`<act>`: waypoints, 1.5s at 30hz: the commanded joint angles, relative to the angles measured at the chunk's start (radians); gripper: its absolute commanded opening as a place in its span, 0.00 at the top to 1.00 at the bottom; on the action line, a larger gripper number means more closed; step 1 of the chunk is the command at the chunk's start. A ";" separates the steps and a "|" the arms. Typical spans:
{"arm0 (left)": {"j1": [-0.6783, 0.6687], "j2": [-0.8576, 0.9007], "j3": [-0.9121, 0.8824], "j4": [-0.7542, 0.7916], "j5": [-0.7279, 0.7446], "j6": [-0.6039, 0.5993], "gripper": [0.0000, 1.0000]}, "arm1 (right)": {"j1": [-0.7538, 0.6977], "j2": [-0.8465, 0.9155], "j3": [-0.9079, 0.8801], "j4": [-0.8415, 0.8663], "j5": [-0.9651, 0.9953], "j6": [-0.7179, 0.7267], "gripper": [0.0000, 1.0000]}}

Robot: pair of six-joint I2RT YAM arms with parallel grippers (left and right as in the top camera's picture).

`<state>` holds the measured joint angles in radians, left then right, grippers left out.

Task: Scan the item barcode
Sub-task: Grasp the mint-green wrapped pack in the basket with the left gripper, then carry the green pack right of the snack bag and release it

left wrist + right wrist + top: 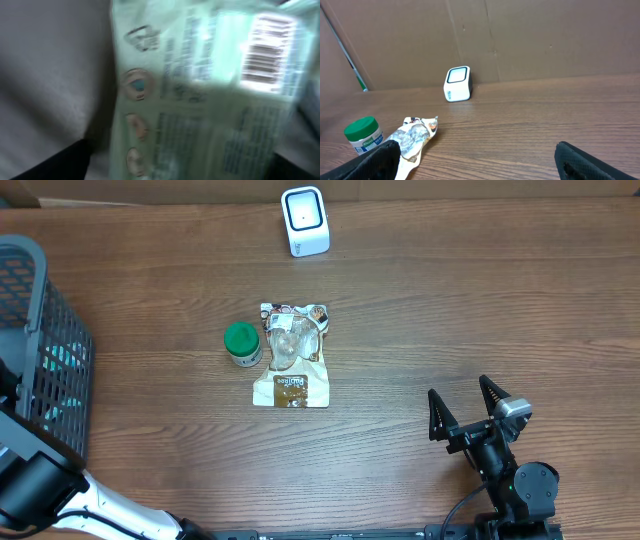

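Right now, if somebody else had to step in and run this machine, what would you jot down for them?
Left claw: close over a pale green packet, whose barcode faces the claw's camera. The picture is too blurred to tell whether it grips. It seems to be inside the grey basket.
Right claw: open, empty, above the near right of the table.
Scanner: far edge, middle.
Green-lidded jar and snack pouch: side by side mid-table.
Done: no item is at the scanner yet.
Left: bring an item's barcode in front of the scanner.
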<state>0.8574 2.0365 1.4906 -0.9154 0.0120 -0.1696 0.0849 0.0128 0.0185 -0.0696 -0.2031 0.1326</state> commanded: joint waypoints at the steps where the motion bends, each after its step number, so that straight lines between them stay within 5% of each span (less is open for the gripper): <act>1: -0.002 0.056 -0.008 0.005 0.037 0.019 0.30 | -0.006 -0.010 -0.011 0.006 0.000 -0.003 0.00; 3: -0.002 0.056 -0.008 0.006 0.037 0.012 0.41 | -0.006 -0.010 -0.011 0.006 0.000 -0.003 0.00; 6: -0.001 0.056 -0.008 0.003 0.037 0.011 0.82 | -0.006 -0.010 -0.011 0.006 0.000 -0.003 0.00; 8: -0.001 0.056 -0.008 -0.003 0.037 0.005 0.96 | -0.006 -0.010 -0.011 0.006 0.000 -0.003 0.00; 15: -0.005 0.055 0.056 -0.104 0.037 -0.004 0.95 | -0.006 -0.010 -0.011 0.006 0.000 -0.003 0.00; 23: -0.013 -0.032 0.354 -0.357 0.047 -0.098 0.96 | -0.006 -0.010 -0.011 0.006 0.000 -0.003 0.00; 33: -0.111 -0.452 0.586 -0.353 0.201 -0.186 0.96 | -0.006 -0.010 -0.011 0.006 0.000 -0.003 0.00; 39: -0.377 -0.589 0.586 -0.388 0.269 -0.166 0.96 | -0.006 -0.010 -0.011 0.006 0.000 -0.003 0.00; 45: -0.870 -0.572 0.533 -0.435 0.148 -0.162 0.96 | -0.006 -0.010 -0.011 0.006 0.000 -0.003 0.00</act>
<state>0.1844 1.4216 2.0720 -1.3510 0.2268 -0.3336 0.0849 0.0128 0.0185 -0.0696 -0.2031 0.1329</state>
